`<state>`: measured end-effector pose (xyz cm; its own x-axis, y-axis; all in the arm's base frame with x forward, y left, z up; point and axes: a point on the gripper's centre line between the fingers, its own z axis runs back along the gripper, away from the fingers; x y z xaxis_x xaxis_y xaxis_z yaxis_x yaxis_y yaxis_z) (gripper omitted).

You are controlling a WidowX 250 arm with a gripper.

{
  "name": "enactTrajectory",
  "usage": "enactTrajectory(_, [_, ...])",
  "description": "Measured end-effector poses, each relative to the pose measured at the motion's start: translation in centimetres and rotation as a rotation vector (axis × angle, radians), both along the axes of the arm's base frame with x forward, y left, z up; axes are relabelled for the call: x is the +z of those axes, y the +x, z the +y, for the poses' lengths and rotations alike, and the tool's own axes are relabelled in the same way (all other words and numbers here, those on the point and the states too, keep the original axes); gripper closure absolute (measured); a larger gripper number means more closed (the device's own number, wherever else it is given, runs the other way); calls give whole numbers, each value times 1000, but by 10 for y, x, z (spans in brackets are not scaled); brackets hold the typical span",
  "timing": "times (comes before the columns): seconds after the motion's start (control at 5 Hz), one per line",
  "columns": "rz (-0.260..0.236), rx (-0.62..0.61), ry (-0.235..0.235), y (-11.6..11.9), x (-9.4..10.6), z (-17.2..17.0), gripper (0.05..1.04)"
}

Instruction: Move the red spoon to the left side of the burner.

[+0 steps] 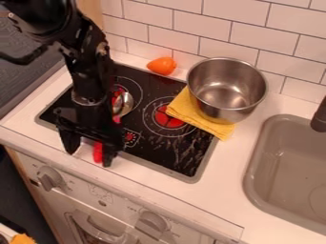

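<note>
White tiled wall [216,28], beyond the fingers [90,157] on the far side. White worktop [267,219], under and all around the fingers. Oven front [96,190] with two knobs [47,178], below the fingers on the near side. Black cooktop [185,162], set into the worktop, with the fingers above its near edge.

Robot arm [89,76], coming in from the upper left and hanging down to the fingers. Grey sink [255,167], well off to the picture's right of the fingers; dark faucet [320,116] at its edge.

Steel pot [229,88], up and to the picture's right of the fingers, upright, partly on a folded yellow cloth [185,112]. Cloth lying half across the cooktop edge, between pot and fingers' side.

Red spoon [123,103]: metal bowl on the cooktop, farther from the near edge than the fingers, by the ring of the far burner. Red handle running back toward the near edge, partly behind the arm, end showing in the gap of the fingers. Fingers spread well apart, pointing down. Probably no grip on the handle; can't tell about contact.

Orange toy piece [162,66], beyond the fingers, by the wall.
</note>
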<state>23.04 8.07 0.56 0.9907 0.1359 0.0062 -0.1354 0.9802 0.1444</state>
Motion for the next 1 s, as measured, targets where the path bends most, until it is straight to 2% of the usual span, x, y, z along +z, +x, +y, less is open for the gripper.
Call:
enactTrajectory(0.2, [-10,-4,5,1,-2,0,140])
enactTrajectory(0.6, [-22,-15,0,1,-4,-1,685])
enactTrajectory(1.0, [-25,-28,-11,-2,3,-4,702])
